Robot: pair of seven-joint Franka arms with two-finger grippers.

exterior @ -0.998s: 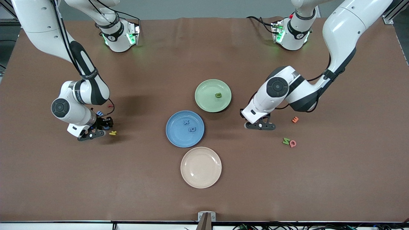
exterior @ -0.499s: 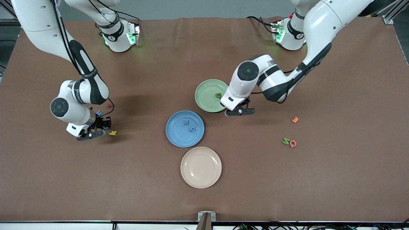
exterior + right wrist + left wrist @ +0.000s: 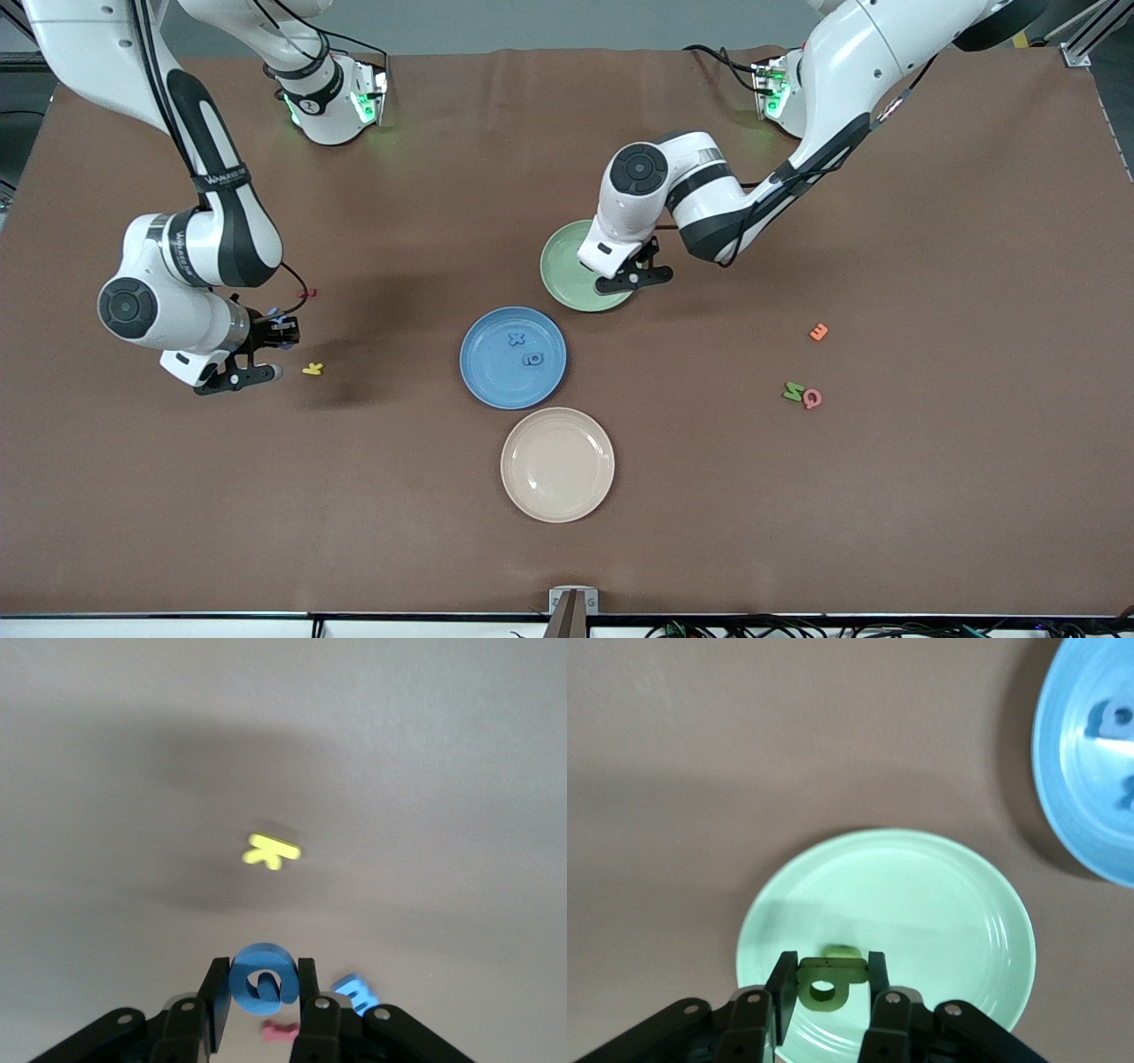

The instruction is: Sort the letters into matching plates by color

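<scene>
Nearest the desk's front edge, the beige plate (image 3: 557,464) is sitting bare. Farther in, the blue plate (image 3: 513,357) is carrying two blue letters (image 3: 524,349). Toward the right arm's end, the right gripper (image 3: 259,992) is hanging over the desk, pinching a blue letter (image 3: 262,974) above the yellow letter (image 3: 312,369). The left gripper (image 3: 830,983) is pinching a green letter (image 3: 828,978) over the green plate (image 3: 569,269) — another green piece (image 3: 842,951) is lying in it.

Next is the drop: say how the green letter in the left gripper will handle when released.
Green letter keeps its shape between the left gripper's fingers, so probably stiff. Tiny and chunky, likely light; might bounce on the green plate. Flat faces: unlikely to roll.
</scene>
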